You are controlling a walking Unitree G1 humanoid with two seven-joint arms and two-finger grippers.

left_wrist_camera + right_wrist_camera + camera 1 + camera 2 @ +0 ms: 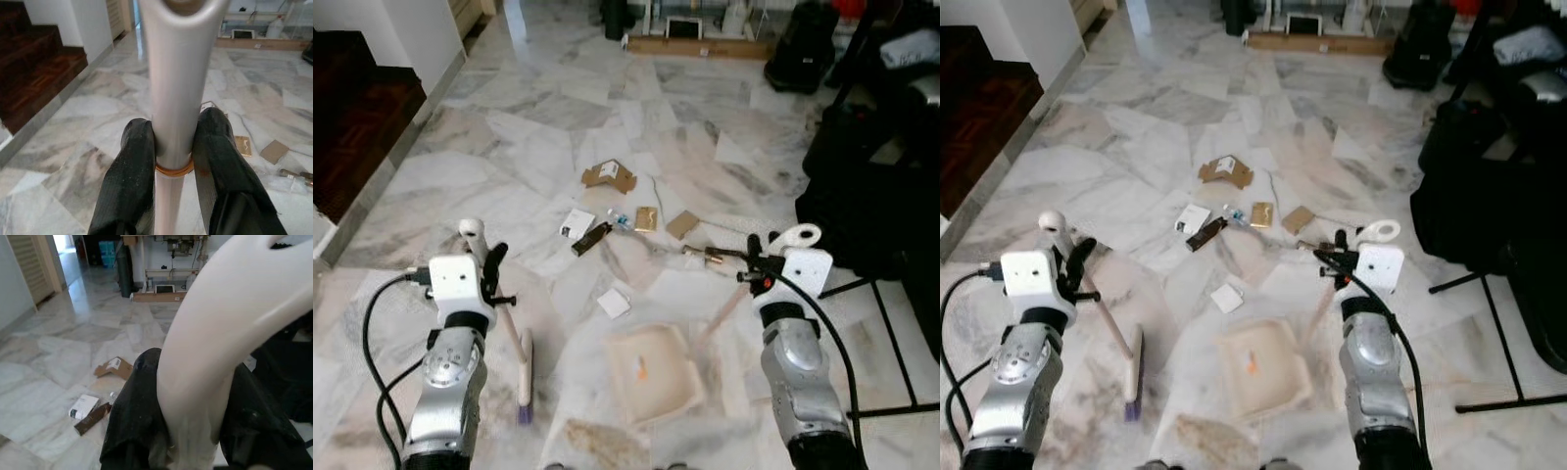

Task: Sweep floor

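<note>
My left gripper (487,266) is shut on the pale handle of a broom (512,333), whose brush head (525,380) rests on the marble floor at lower left; the wrist view shows both fingers (129,181) clamped round the broom handle (178,98). My right gripper (759,264) is shut on the cream handle of a dustpan (653,370), which lies on the floor between the arms with a small orange scrap inside. The dustpan handle (205,372) rises between the black fingers (134,431). Litter lies ahead: torn cardboard (609,176), a white card (577,224), a dark wrapper (591,239), brown pieces (682,224), white paper (614,303).
A dark wooden stair (352,117) with a white wall edge is at the far left. Black bags and a stand with thin legs (871,196) crowd the right side. A low shelf with boxes (700,39) lines the back.
</note>
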